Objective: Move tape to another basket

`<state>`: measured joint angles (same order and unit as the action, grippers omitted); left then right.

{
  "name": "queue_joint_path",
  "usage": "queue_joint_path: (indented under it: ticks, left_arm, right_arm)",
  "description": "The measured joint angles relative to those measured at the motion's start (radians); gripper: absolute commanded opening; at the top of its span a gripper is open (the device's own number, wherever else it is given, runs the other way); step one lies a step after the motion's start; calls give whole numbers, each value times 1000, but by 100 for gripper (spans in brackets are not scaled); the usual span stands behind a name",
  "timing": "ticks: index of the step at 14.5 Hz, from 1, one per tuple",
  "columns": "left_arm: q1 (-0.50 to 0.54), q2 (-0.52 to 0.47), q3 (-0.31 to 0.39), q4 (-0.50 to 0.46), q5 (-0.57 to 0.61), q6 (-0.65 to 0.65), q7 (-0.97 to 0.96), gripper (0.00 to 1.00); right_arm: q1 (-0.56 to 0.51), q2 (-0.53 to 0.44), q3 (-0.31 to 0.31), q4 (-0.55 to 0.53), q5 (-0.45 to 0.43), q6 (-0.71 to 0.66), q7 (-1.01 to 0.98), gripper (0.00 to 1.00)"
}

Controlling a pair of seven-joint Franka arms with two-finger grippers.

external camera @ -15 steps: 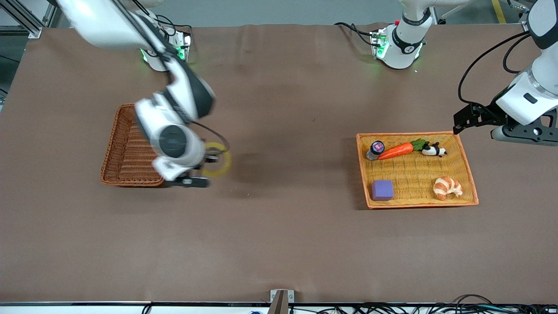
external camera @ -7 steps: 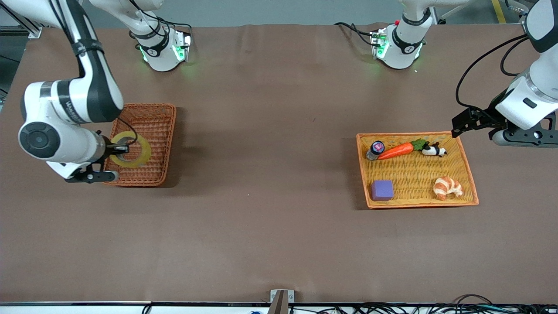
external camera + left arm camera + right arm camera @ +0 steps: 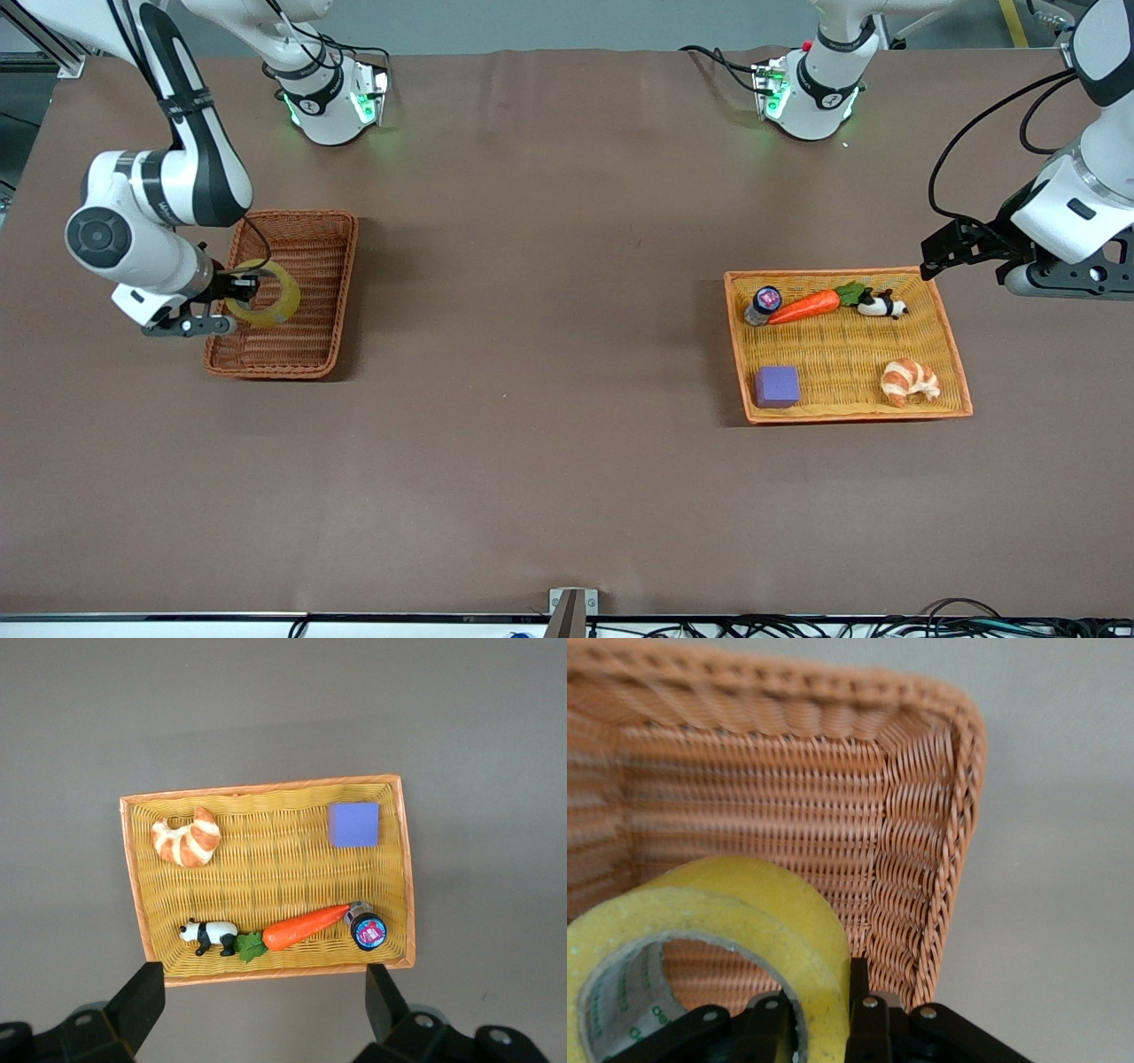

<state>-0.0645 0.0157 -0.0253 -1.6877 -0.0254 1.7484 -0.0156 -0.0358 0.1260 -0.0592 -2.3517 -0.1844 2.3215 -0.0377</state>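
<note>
The right gripper (image 3: 232, 292) is clamped on the wall of the tape (image 3: 263, 291), one finger inside the ring's hole and the other against its outer face, and it holds the roll in the air over the basket (image 3: 332, 266), above the part of the basket toward the right arm's end of the table. In the right wrist view the tape (image 3: 726, 930) hangs tilted, with the basket's (image 3: 921, 859) woven side wall just beside it.

To my eye the carry is nearly done; what is left is the set-down. Doing it well means bringing the roll lower until it sits close to the woven floor, keeping it away from the raised side wall so it does not catch the rim, and only then letting the fingers part. Dropped from this height, a ring could roll or bounce out.

The left gripper (image 3: 964, 246) waits with its fingers apart, above the table beside the orange tray (image 3: 961, 372), well apart from the basket.
</note>
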Motion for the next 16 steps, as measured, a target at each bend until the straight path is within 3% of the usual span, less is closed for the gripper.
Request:
queue_joint_path:
  ticks: [2, 3, 4, 5, 6, 9, 11, 16]
  left_arm:
    - [0, 0, 0, 0, 0, 0, 0, 100]
    - [0, 0, 0, 0, 0, 0, 0, 100]
    - [0, 0, 0, 0, 0, 0, 0, 100]
    - [0, 0, 0, 1, 0, 0, 0, 100]
    - [0, 0, 0, 1, 0, 0, 0, 100]
    - [0, 0, 0, 1, 0, 0, 0, 100]
    - [0, 0, 0, 1, 0, 0, 0, 100]
    - [0, 1, 0, 1, 0, 0, 0, 100]
  right_arm:
    - [0, 1, -13, -103, 0, 141, -6, 10]
    - [1, 1, -13, -138, 0, 191, -6, 23]
    - [2, 2, -13, -159, 0, 217, -6, 50]
    - [2, 2, -13, -166, 0, 225, -6, 87]
    - [3, 2, -13, -166, 0, 226, -6, 100]
    - [3, -7, -13, -147, 0, 215, -6, 100]
    - [5, -32, -12, -71, 0, 98, -6, 100]
    - [10, -81, -1, 342, 82, -356, -5, 100]
